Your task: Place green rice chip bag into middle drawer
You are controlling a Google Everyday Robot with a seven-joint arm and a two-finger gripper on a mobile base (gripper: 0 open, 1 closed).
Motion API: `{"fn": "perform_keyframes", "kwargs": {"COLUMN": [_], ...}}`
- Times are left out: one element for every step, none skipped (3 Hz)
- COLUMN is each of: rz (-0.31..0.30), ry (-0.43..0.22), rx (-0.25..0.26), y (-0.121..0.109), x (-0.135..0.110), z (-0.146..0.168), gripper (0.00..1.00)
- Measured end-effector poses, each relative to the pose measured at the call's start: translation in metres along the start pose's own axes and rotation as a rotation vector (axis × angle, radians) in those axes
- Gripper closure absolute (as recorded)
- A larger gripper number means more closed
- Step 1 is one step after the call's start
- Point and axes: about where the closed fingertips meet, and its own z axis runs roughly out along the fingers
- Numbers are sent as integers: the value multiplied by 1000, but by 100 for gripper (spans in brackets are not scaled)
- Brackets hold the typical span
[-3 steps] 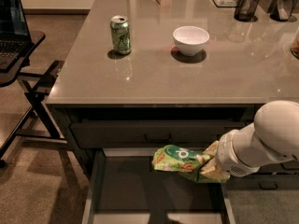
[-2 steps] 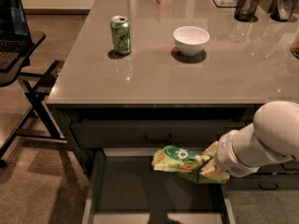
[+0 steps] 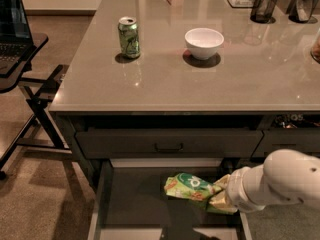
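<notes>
The green rice chip bag [image 3: 191, 186] is bright green with white lettering and tan chip pictures. It hangs low over the right part of the open middle drawer [image 3: 131, 204], a wide dark-grey box pulled out under the counter. My gripper [image 3: 218, 196] is at the end of the white arm [image 3: 280, 181], which comes in from the right. It is shut on the bag's right end, and its tan fingers show there. I cannot tell whether the bag touches the drawer bottom.
The grey counter [image 3: 165, 84] holds a green soda can [image 3: 129, 37], a white bowl [image 3: 204, 42] and black mesh cups [image 3: 263, 6] at the back. A closed top drawer [image 3: 167, 143] sits above the open one. A laptop stand [image 3: 22, 59] stands to the left.
My arm has moved down with the bag, so the bag now sits lower, inside the open drawer's space. Nothing on the counter has moved.
</notes>
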Motion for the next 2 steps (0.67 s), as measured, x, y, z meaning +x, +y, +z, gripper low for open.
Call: {"fn": "perform_keyframes", "kwargs": {"rz": [56,105], "ry": [-4,0], "rx": [35,55], "y": [1,-15], "x": [33,51], "z": [39,74], "gripper": [100,100]}}
